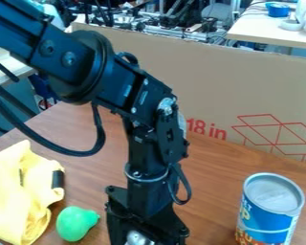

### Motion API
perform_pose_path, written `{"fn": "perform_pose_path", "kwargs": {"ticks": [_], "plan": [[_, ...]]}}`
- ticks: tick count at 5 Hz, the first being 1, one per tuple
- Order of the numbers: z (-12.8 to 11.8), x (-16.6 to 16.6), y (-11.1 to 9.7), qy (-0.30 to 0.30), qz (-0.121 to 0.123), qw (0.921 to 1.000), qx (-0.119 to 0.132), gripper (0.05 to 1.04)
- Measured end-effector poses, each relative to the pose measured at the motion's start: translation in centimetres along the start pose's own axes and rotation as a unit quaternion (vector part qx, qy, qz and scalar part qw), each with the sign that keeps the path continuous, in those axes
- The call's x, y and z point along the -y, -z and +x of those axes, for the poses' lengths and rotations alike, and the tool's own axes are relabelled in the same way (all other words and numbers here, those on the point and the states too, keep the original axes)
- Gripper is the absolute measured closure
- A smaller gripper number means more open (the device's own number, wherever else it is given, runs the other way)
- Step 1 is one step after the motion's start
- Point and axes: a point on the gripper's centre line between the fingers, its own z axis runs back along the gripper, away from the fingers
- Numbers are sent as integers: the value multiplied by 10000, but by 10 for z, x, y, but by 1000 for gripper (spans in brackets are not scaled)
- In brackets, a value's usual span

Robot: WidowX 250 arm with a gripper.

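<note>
At the near middle of the surface [213, 191], item one: claw [149, 233], black, one piece. It is hanging down from the arm, which is entering from the far left. State: cannot be told, whether spread, pressed together or pinching.

Item two: silvery thing [136, 238], shiny and rounded. It is lying directly at the claw, at the near edge of the view. Whether it is being held, or only showing beside or behind the claw, cannot be told. Long axis and pointing: too little is showing to tell.

Item three: green pear-shaped thing [75, 224], one. It is lying on its side just left of the claw, apart from it. Its narrow end is pointing right and slightly far; its long axis is running from near left to far right.

Item four: yellow cloth [18, 196], crumpled, with a black patch. It is lying at the far left of the green thing.

Item five: blue can [270, 210], silvery top. It is standing upright, well apart to the right, long axis vertical.

Item six: cardboard panel [213, 100], standing behind everything.

Progress, by judgement: the claw is being placed low, at the silvery thing, so the approach seems done. Whether anything is being grasped now cannot be told; lifting or setting down is probably remaining.
</note>
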Motion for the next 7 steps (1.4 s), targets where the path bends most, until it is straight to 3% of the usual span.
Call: {"fn": "perform_pose_path", "kwargs": {"ticks": [1, 2, 3, 4, 5, 6, 7], "plan": [[-1, 0, 0, 38, -11, 10000, -24, 375], [-4, 0, -31, 366, -55, 9991, 213, 435], [3, 0, -80, 730, 36, 9958, 545, 435], [25, -5, -129, 1028, -98, 9902, 941, 435], [64, -18, -131, 1107, -129, 9890, 973, 435], [111, -22, -128, 1263, -7, 9866, 1036, 435], [135, -25, -122, 1213, 100, 9866, 1089, 435]]}}
